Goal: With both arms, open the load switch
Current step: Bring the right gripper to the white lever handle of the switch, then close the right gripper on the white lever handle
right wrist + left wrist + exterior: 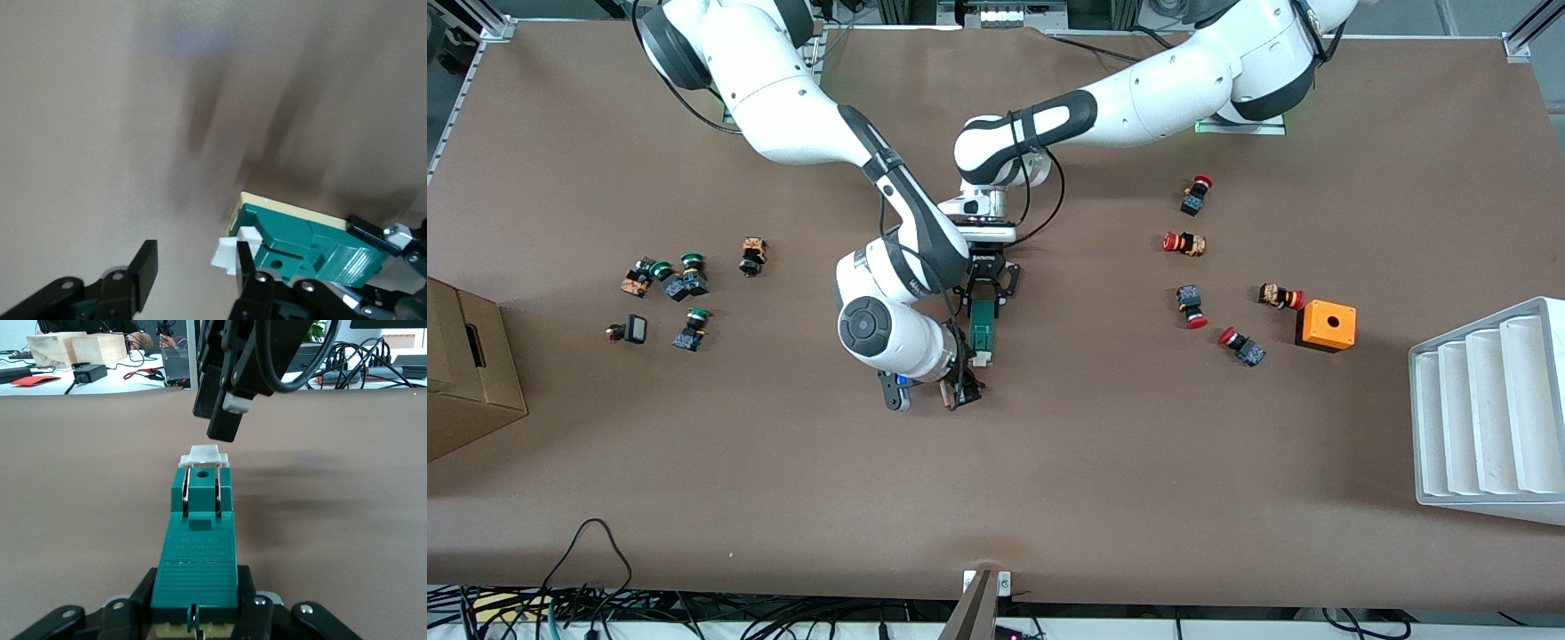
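Dark-green load switch (983,333), white end piece; left pincer (985,286) pinching it; right pincer (965,387) spread.

I see the load switch (983,333) mid-table in the left gripper (984,293); right gripper (963,388) at its front-camera end; push buttons (667,284) toward both table ends.

Bright, even light is coming from above; the arms (889,196) are casting soft shadows on the table (1138,462); the right wrist view is looking smeared and blurry; the switch (197,540) is looking sharp in the left wrist view.
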### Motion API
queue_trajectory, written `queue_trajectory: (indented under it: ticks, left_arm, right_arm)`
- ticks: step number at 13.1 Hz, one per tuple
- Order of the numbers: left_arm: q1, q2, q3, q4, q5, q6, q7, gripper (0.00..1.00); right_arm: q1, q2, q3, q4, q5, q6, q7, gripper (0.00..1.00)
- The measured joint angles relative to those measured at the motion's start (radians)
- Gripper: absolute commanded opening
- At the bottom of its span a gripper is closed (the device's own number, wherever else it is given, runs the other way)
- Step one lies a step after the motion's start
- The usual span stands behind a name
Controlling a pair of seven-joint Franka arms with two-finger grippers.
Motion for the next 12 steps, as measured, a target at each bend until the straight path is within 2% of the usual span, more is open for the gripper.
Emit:
queue_trajectory:
  ticks: [7,12]
  left_arm:
    - [0.000,0.000,0.000,0.000,0.000,0.000,0.000,0.28]
    - [-0.001,0.000,0.001,0.000,0.000,0.000,0.000,0.28]
  right_arm:
    - [-0.008,0.009,-0.002,0.005,0.069,-0.026,0.053,0.52]
    - [-0.007,0.009,-0.002,0.008,0.071,-0.067,0.088,0.52]
